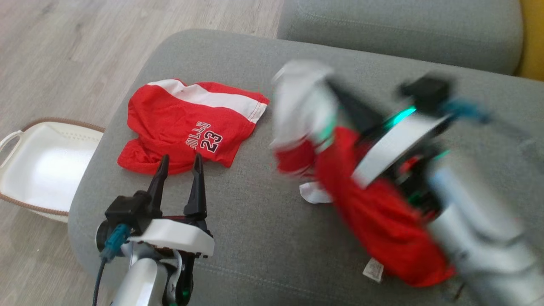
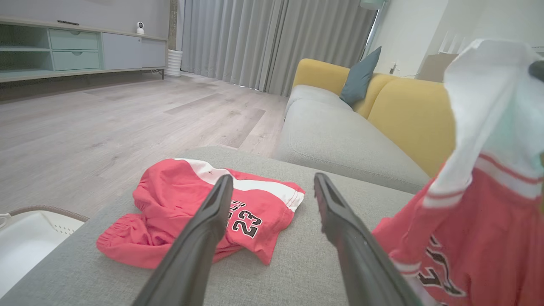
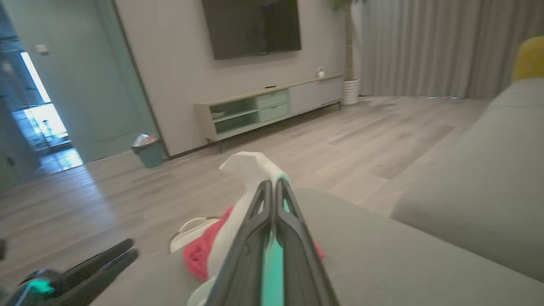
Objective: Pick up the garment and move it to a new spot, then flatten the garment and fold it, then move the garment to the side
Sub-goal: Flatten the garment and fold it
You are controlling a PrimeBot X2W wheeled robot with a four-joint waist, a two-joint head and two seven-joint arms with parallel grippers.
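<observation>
Right gripper [image 3: 272, 185] has its two fingers pinched shut on a white edge of the red-and-white jersey [image 1: 382, 212]; the cloth hangs bunched from the fingers and drapes back over that arm; blur hides whether its lowest folds are off the grey cushion [image 1: 263, 238] beneath. To this gripper's left, the left gripper [image 1: 180, 156] hovers low over the same cushion with fingers spread wide and nothing between them; just beyond its tips lie crumpled red shorts [image 1: 170, 114]; further left, off the cushion, a white basket [image 1: 38, 165] sits on the floor. As I judge it, the pick-up is made and the carry is in hand; setting down, flattening, folding and moving aside are all left.
</observation>
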